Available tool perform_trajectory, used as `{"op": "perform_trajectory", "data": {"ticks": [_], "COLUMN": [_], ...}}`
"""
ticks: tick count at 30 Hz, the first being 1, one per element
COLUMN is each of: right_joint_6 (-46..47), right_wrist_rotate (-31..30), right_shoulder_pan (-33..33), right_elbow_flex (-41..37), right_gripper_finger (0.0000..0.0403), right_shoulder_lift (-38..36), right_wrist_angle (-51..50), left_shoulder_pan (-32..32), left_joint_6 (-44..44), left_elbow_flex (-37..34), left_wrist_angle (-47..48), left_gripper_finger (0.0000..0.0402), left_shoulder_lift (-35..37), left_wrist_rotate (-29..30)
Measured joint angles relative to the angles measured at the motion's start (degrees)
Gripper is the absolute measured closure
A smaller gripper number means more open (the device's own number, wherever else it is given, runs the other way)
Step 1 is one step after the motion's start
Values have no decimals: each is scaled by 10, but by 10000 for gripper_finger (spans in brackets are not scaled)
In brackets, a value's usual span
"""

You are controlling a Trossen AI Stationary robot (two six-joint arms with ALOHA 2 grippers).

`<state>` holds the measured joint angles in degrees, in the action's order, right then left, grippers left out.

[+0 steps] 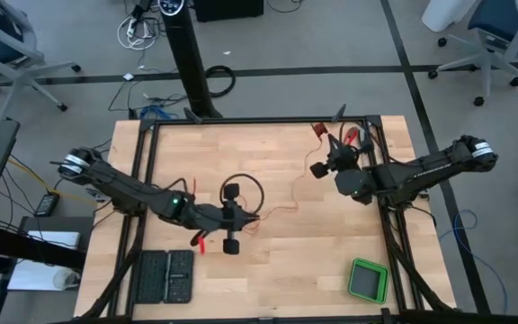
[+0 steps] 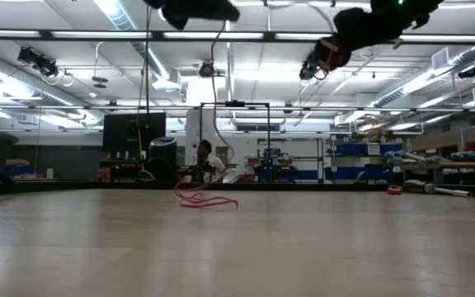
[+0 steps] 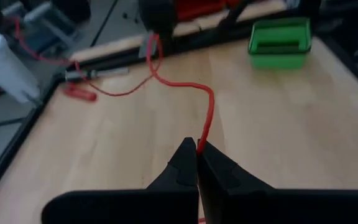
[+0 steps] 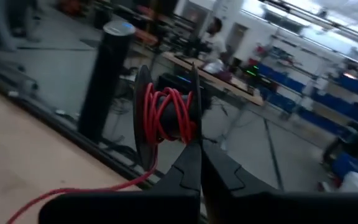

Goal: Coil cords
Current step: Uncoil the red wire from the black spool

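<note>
Both pincers shut — left pincer [image 3: 197, 152] high, pinching red wire [image 3: 207, 112].

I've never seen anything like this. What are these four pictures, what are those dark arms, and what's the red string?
It is a two-armed robot at a wooden table. One camera looks down from above, one sits at table height, and one rides on each wrist. The left gripper is shut on a thin red wire. The right gripper is shut too, holding a red coil of that wire in the air. A green box and a dark tray lie near the table's edge.
</note>
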<state>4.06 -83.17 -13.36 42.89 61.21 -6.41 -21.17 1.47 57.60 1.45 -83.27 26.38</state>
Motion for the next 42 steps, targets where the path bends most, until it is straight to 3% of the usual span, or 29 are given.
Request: {"op": "perform_trajectory", "data": {"ticks": [4,8,13,19,26,33,38,42], "right_joint_6": [-106,-201,-253,-288,-262,-173,-171,-166], "right_wrist_rotate": [77,202,355,442,468,408,401,308], "right_shoulder_pan": [-23,-60,-111,-157,-181,-154,-149,-149], "right_elbow_flex": [0,0,0,0,0,0,0,0], "right_gripper_finger": [403,403,403,403,403,403,403,403], "right_shoulder_lift": [-8,-11,-14,-14,-24,-24,-25,-36], "right_wrist_angle": [114,216,238,224,74,-9,-10,-10], "left_shoulder_pan": [7,18,33,58,94,110,110,109], "left_joint_6": [-34,-69,-94,-92,-92,-93,-88,-101], "left_elbow_flex": [0,0,-5,-42,-62,-60,-60,-60], "left_wrist_angle": [50,107,146,103,86,48,40,50], "left_gripper_finger": [401,401,401,401,401,386,300,216], "left_shoulder_lift": [-5,-6,-6,-6,-6,-6,-6,-6], "left_wrist_rotate": [39,89,130,130,138,141,120,119]}}
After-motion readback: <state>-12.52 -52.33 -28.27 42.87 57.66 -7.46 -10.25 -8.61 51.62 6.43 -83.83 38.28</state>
